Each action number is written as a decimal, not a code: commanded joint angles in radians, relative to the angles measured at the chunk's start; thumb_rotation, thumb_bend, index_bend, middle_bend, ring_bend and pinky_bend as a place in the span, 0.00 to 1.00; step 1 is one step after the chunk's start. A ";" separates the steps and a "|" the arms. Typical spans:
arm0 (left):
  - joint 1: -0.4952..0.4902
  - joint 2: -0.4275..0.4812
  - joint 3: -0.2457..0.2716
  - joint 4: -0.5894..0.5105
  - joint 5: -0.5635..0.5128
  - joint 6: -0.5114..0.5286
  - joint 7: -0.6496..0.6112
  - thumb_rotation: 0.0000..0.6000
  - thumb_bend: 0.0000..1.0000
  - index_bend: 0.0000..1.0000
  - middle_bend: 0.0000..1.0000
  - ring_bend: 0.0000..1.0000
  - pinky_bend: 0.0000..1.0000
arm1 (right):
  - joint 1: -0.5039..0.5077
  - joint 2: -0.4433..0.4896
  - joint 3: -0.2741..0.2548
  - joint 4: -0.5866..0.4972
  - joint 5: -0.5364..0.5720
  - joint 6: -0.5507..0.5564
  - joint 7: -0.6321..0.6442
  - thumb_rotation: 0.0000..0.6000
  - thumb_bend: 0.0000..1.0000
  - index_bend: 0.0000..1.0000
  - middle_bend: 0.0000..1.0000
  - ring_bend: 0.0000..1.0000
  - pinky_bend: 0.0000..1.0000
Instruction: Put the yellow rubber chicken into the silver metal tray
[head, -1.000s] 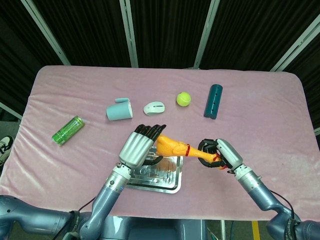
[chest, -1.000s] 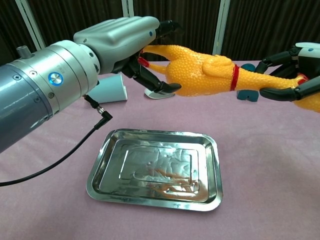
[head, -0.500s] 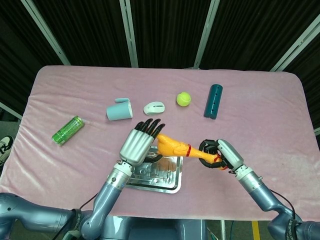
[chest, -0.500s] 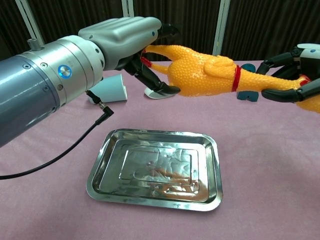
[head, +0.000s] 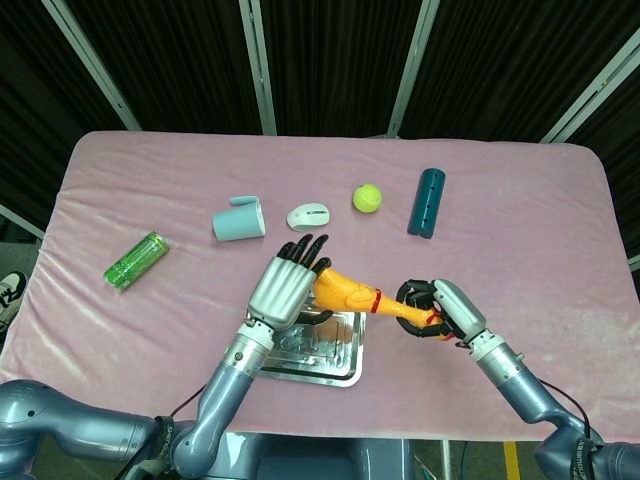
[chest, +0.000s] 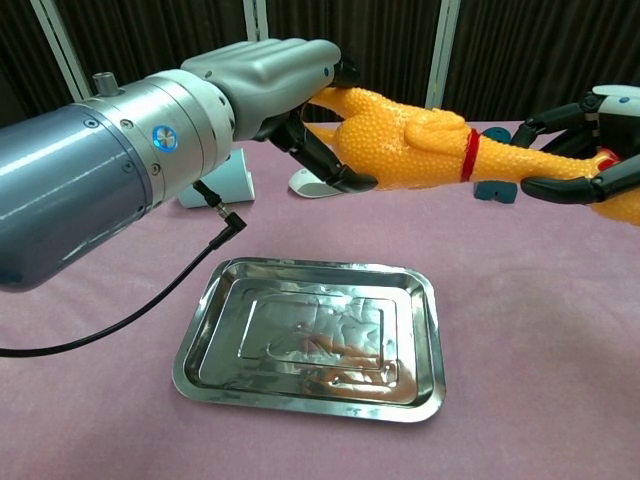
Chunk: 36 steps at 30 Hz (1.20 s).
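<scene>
chicken: the yellow rubber chicken (chest: 410, 140) hangs in the air over the table, above the far right part of the tray, not in it. Long axis is pretty much level, running left to right; fat body end points at the left hand, thin neck with the red band points at the right hand.
left hand: the left hand (head: 285, 285) has its fingers open and stretched out at the body end, thumb tucked underneath.
right hand: the right hand (head: 432, 305) grips the neck end, fingers curled around it.
tray: the silver tray (chest: 205, 345) sits flat near the front edge of the pink table (head: 540, 230), nothing in it.
other stuff: green can (head: 135, 260) toward the left edge; light blue cup (head: 238, 220), white mouse (head: 308, 215), tennis ball (head: 367, 197) and teal bottle (head: 427, 202) in a row further back.
writing: can't read any label.
</scene>
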 joint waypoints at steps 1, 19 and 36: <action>-0.008 -0.005 -0.002 0.006 -0.010 0.001 0.005 0.95 0.25 0.37 0.09 0.07 0.21 | 0.000 0.000 0.000 0.000 0.000 0.000 0.000 1.00 0.93 1.00 0.81 0.79 0.90; -0.035 -0.027 0.014 0.052 0.010 -0.003 -0.036 1.00 0.62 0.73 0.31 0.19 0.22 | 0.004 -0.007 -0.003 0.001 -0.007 -0.002 0.006 1.00 0.93 1.00 0.81 0.79 0.90; -0.031 -0.043 0.043 0.088 0.086 -0.008 -0.123 1.00 0.72 0.87 0.51 0.38 0.28 | 0.001 -0.007 -0.004 0.004 -0.007 0.003 0.014 1.00 0.93 1.00 0.81 0.79 0.90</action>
